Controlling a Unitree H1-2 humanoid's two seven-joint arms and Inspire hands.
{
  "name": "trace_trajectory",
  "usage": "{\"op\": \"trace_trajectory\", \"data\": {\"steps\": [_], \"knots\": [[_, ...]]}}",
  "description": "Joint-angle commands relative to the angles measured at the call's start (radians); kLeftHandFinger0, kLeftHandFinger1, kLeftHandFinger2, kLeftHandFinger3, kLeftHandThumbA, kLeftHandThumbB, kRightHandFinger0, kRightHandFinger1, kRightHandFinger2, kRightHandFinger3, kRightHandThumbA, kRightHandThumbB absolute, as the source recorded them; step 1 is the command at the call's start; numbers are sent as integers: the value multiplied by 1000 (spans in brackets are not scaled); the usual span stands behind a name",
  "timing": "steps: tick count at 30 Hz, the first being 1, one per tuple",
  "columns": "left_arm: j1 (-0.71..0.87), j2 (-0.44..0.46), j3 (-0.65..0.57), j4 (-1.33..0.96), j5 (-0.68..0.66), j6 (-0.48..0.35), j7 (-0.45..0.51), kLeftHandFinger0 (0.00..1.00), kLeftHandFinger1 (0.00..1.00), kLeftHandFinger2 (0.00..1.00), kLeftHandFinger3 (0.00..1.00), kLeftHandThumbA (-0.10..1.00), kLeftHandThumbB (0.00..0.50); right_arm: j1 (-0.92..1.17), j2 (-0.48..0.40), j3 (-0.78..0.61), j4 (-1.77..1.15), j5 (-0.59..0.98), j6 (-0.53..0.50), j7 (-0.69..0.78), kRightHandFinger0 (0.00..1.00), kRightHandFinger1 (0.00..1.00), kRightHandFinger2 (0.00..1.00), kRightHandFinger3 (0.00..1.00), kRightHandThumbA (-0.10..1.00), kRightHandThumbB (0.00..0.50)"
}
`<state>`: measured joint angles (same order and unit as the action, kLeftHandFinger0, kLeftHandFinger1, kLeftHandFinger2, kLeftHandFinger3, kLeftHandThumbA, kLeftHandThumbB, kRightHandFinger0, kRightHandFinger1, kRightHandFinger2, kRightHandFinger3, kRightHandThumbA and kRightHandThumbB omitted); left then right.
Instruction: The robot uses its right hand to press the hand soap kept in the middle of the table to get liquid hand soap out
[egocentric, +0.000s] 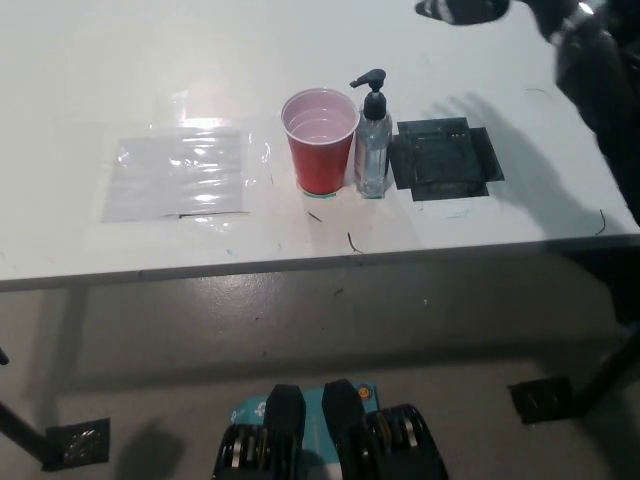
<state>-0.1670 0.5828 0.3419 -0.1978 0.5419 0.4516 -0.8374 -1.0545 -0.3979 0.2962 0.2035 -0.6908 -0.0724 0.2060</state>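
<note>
Soap bottle (372, 150) upright just beside red cup (320, 140) on white table (120, 60); black robot hand (462, 10) well apart, top edge.

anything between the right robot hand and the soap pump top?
Nothing visible. The right robot hand is up at the top edge, over bare table to the right of the soap bottle. The red cup stands on the bottle's other side.
</note>
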Motion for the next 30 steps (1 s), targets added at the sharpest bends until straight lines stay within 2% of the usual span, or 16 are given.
{"op": "trace_trajectory", "data": {"steps": [1,7,9,11,18,19,24,27,30], "knots": [[-6,15,20,-32,20,18,-8,1000,1000,1000,925,1000,88,25,-43,-62,-116,42,58,40,1000,1000,1000,1000,1000,438],[1,14,21,-31,19,18,-2,1000,1000,1000,904,1000,93,149,-55,-125,-213,84,57,30,1000,1000,1000,1000,1000,424],[0,13,21,-37,21,18,-5,1000,1000,1000,909,1000,79,205,-54,-145,-244,88,68,23,1000,1000,1000,1000,1000,463],[0,14,22,-33,15,18,3,1000,1000,1000,907,1000,77,271,-52,-170,-274,106,72,13,1000,1000,1000,1000,1000,442],[0,6,27,-24,2,18,22,1000,1000,1000,909,1000,72,476,-18,-257,-322,173,54,-35,1000,1000,1000,1000,1000,421],[0,7,25,-24,5,18,25,1000,1000,1000,913,1000,84,511,-13,-267,-321,168,56,-43,1000,1000,1000,1000,1000,438],[1,12,21,-25,5,18,29,1000,1000,1000,916,1000,89,614,2,-293,-292,170,19,-86,1000,1000,1000,1000,1000,457],[4,14,16,-25,2,18,36,1000,1000,1000,920,1000,69,669,14,-305,-291,161,43,-95,1000,1000,1000,1000,1000,472],[3,11,22,-26,-2,18,36,1000,1000,1000,921,1000,71,709,27,-318,-272,165,23,-127,1000,1000,1000,1000,1000,459]]}}
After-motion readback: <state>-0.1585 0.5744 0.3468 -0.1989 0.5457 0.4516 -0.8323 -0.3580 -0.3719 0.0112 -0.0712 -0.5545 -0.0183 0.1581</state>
